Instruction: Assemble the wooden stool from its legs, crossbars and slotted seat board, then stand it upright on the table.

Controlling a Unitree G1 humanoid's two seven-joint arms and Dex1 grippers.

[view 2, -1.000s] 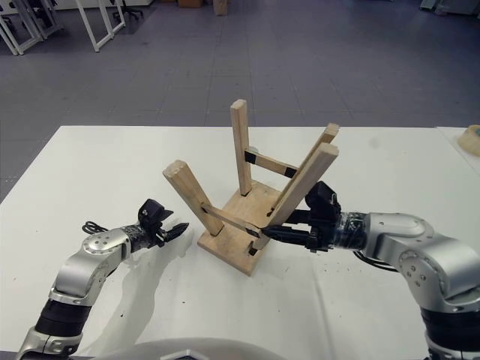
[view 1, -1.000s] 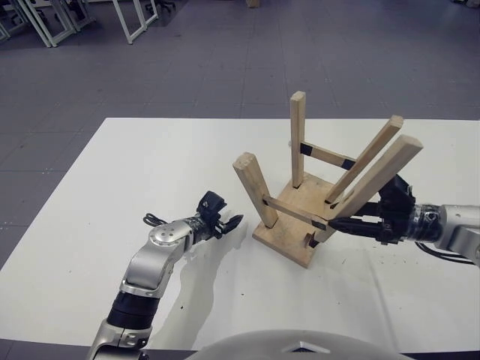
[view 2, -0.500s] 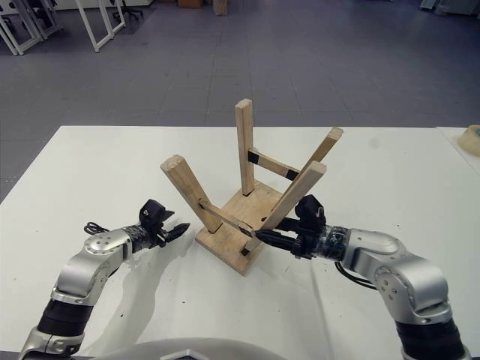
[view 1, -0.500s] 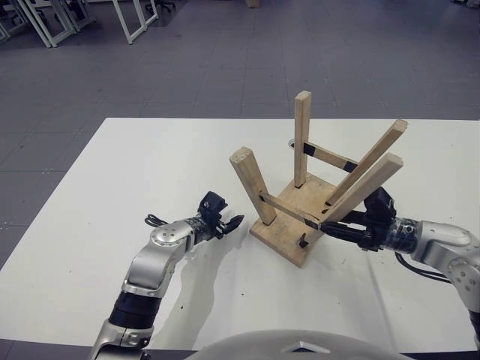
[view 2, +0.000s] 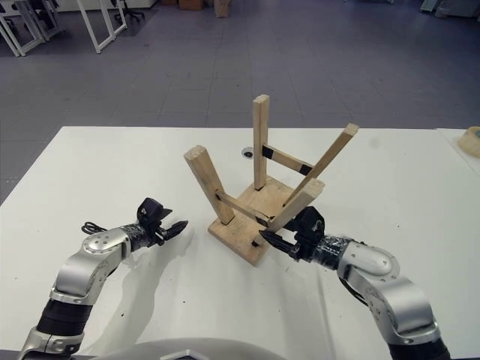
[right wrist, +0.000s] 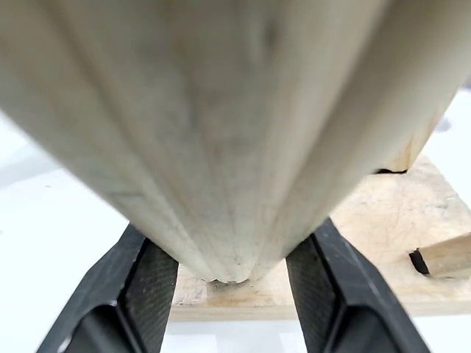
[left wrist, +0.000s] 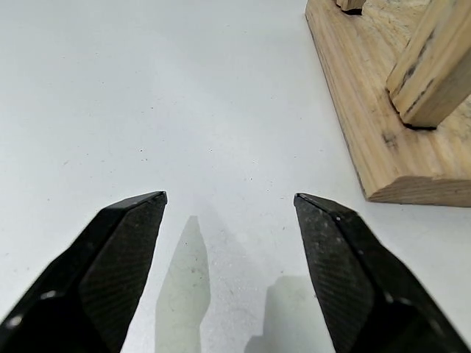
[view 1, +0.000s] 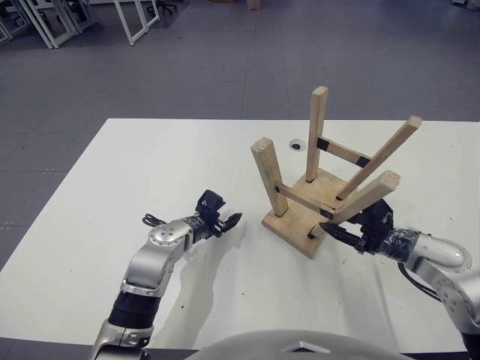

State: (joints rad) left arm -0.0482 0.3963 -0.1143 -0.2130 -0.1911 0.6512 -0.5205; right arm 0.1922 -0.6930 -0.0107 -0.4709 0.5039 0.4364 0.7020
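L gripper (left wrist: 229,196): black fingers (left wrist: 121,250) spread wide, bare white table (left wrist: 147,88) btwn the tips. Seat board (left wrist: 368,140) lies flat on table, its near corner just past one fingertip, not touching. Leg (left wrist: 434,66) sits in board's slot, tilted. Finger shadows on table beside board.

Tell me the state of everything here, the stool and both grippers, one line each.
stool: upside down, seat board down on the table, four legs pointing up.
left gripper: jaws open, holding nothing, apart from the stool.
right gripper: jaws shut on the nearest leg, low near the seat board.
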